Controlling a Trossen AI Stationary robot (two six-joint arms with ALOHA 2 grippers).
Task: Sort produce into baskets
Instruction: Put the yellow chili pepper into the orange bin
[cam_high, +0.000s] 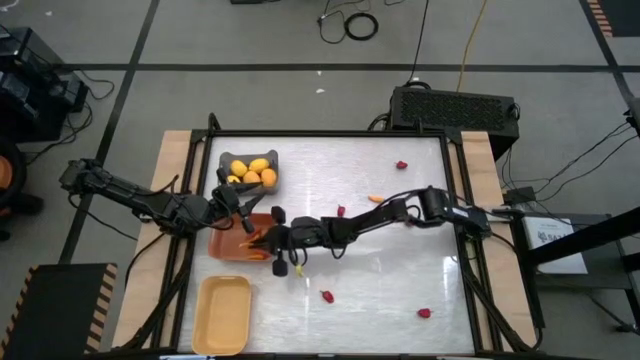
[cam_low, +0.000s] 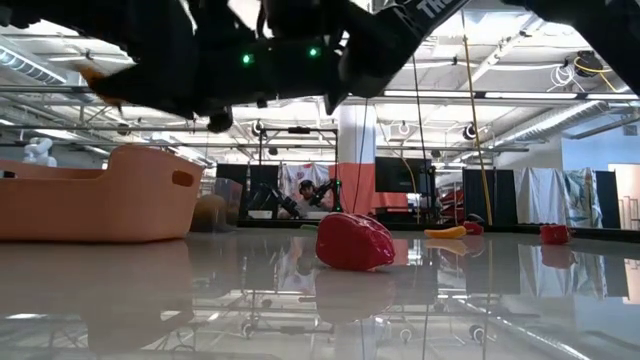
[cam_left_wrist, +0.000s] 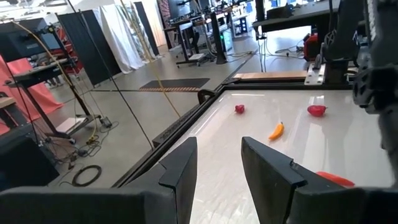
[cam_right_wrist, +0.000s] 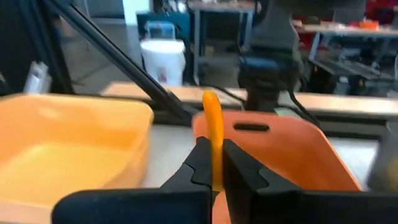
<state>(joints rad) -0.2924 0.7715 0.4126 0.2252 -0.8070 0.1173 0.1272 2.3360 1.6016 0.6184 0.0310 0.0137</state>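
My right gripper (cam_high: 264, 239) is shut on a thin orange carrot (cam_right_wrist: 212, 122) over the orange basket (cam_high: 228, 243). That basket also shows in the right wrist view (cam_right_wrist: 292, 155) and the low view (cam_low: 100, 195). Other carrots (cam_high: 254, 256) lie in it. The grey basket (cam_high: 232, 160) at the far left holds several lemons (cam_high: 256, 172). The pale yellow basket (cam_high: 222, 315) stands near the front left. My left gripper (cam_left_wrist: 217, 168) is open and empty, and in the high view (cam_high: 233, 200) it sits between the grey and orange baskets. My right gripper pinches the carrot between its two fingers (cam_right_wrist: 200, 163), which reach in from the table's right side. One end of the carrot (cam_right_wrist: 210, 99) sticks out beyond the fingertips. The carrot is lifted clear above the orange basket.
Loose pieces lie on the white table: a carrot (cam_high: 375, 198) and red peppers (cam_high: 401, 165), (cam_high: 341, 211), (cam_high: 327, 296), (cam_high: 424, 313). In the low view a red pepper lies close by. Both arms crowd the area around the orange basket.
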